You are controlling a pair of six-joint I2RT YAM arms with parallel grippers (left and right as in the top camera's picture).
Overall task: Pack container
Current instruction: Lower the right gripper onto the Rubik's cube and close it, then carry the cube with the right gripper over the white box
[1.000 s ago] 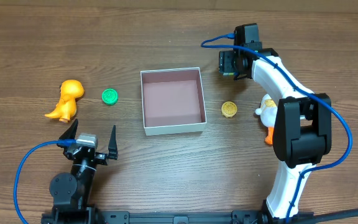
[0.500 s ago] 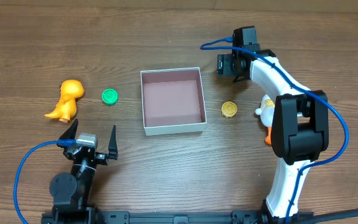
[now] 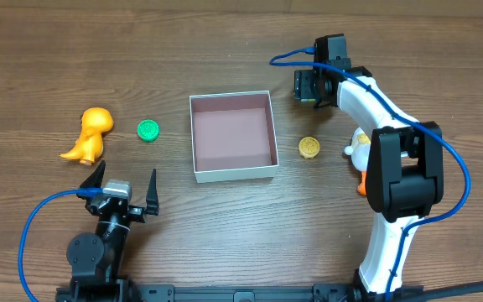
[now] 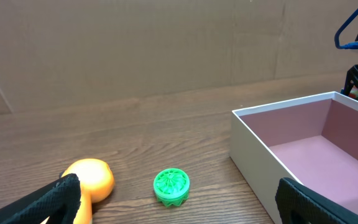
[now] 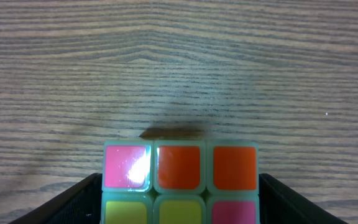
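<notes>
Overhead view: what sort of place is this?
Probably a robotics test bench: a cabled left arm and right arm at a wooden table, an orange dinosaur toy and a white box laid out, and the right end effector closing on a puzzle cube.

On the counter (image 3: 225, 50): container (image 3: 233, 174), one; orange dinosaur toy (image 3: 90, 134), one; green ridged disc (image 3: 148, 129), one; yellow disc (image 3: 309, 148), one; colour cube (image 5: 180, 180), one; white-and-orange toy (image 3: 359, 152), partly hidden, one.
</notes>
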